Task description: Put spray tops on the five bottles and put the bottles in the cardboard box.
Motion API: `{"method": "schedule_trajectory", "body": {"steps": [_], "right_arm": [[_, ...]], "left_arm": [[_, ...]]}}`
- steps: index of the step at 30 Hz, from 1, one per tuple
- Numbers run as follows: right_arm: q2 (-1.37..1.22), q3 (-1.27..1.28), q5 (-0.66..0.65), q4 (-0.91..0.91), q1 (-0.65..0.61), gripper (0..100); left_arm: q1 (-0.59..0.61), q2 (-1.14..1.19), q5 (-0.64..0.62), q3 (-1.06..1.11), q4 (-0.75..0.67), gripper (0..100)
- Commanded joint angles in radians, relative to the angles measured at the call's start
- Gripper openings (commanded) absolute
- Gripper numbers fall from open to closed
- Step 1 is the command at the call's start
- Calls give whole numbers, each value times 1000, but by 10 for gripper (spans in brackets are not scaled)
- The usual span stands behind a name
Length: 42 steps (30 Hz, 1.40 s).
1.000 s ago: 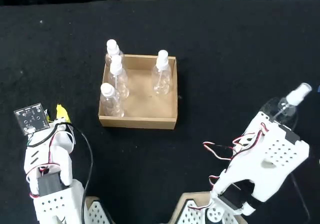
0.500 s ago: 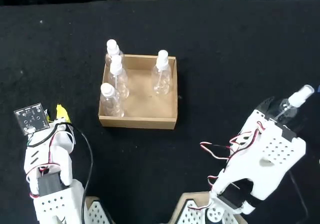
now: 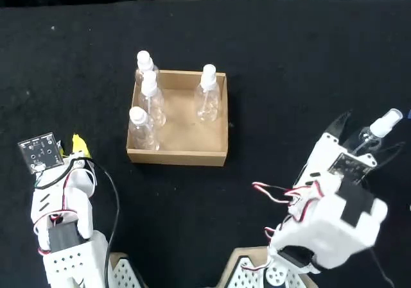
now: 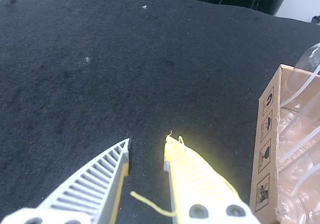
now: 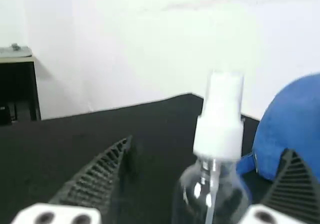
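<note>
standing on the black table (image 3: 289,57) at its right side, the fifth bottle (image 3: 365,138) is clear, upright, and wears a white spray top (image 3: 388,120). the right gripper (image 3: 376,131) brackets it with its claw spread wide, one dark finger on each side of the bottle and neither pressed to it. the right wrist view has the bottle (image 5: 210,196) and its spray top (image 5: 220,119) between the parted fingers, with a blue rounded thing (image 5: 292,129) behind.

the cardboard box (image 3: 178,157) sits left of centre, well apart from that bottle. four bottles stand inside with white tops: three (image 3: 151,102) along its left wall, one (image 3: 209,99) near the far right corner.

the left gripper (image 4: 146,143) hangs low over bare cloth just beside the box (image 4: 269,149), its claw a little parted, holding nothing.
</note>
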<state>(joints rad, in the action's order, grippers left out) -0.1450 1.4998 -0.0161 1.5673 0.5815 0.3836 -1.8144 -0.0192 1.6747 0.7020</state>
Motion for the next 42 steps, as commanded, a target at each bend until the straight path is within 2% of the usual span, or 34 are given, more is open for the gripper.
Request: {"method": "schedule_trajectory", "body": {"steps": [1,12,17,21,24,27,32,42], "right_arm": [[157,-7,-8,-180,34,378],[559,24,-9,-631,63,378],[760,-27,-11,-977,66,378],[917,-85,-91,-1316,58,378],[1035,-105,-100,-1490,68,378],[1112,-96,-100,-1556,109,378],[1090,-127,-106,-1599,104,378],[792,-277,-106,-1593,46,378]], "left_arm": [[8,-11,-3,24,2,107],[7,-11,-3,24,2,107],[7,-11,-3,24,2,107],[7,-11,-3,24,2,107],[7,-11,-3,24,2,107],[10,-11,-3,24,2,107],[10,-11,-3,24,6,107],[10,-11,-3,24,6,107]]}}
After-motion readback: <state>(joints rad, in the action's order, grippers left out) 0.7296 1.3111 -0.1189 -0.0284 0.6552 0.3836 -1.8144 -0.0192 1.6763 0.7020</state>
